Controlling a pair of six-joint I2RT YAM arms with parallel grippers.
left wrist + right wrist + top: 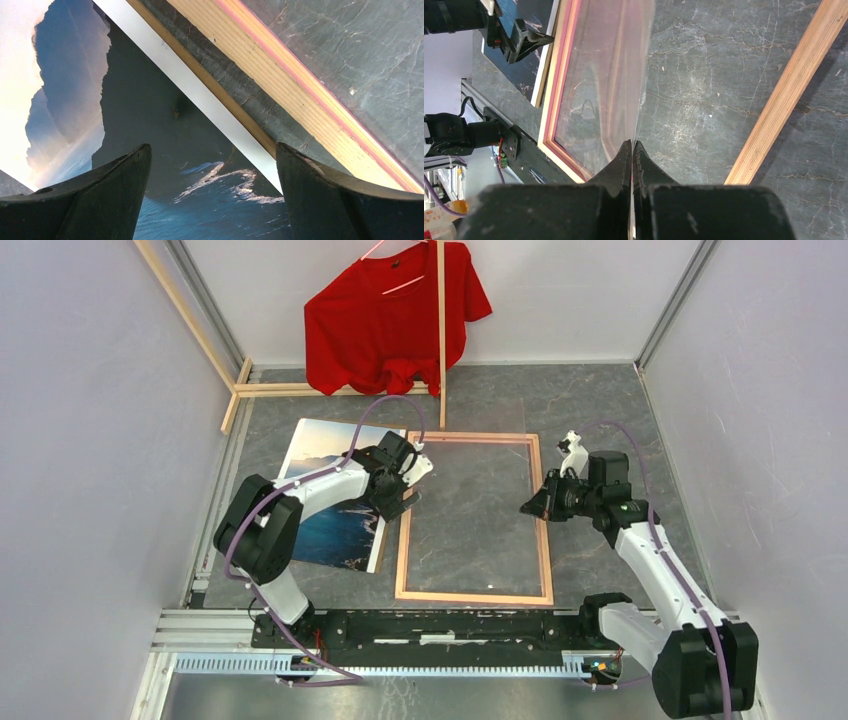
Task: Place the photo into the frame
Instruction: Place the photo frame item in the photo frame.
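One photo [338, 535] lies flat, picture side up, on the tabletop [600, 400], just left of one frame [475, 596] (pale wood side up). The print looks light, bendy and crease-prone, so I'd grip its white border. Left claw [212, 155] hovers released over that edge. Right claw [632, 146] is clenched on one clear pane [609, 75], tilted up, likely slippery and fragile.

top view: high above and behind the near side of the frame [475, 596], facing down and forward; far off, whole frame in sight.
left wrist view: very near, looking down past the left fingers [95, 200] at the frame's left rail and the photo [150, 125] beside it.
right wrist view: low at the frame's right rail, past the right fingers [616, 167], facing along the clear sheet [609, 75] to the left rail.
shared: frame's left rail and photo edge, all three views.
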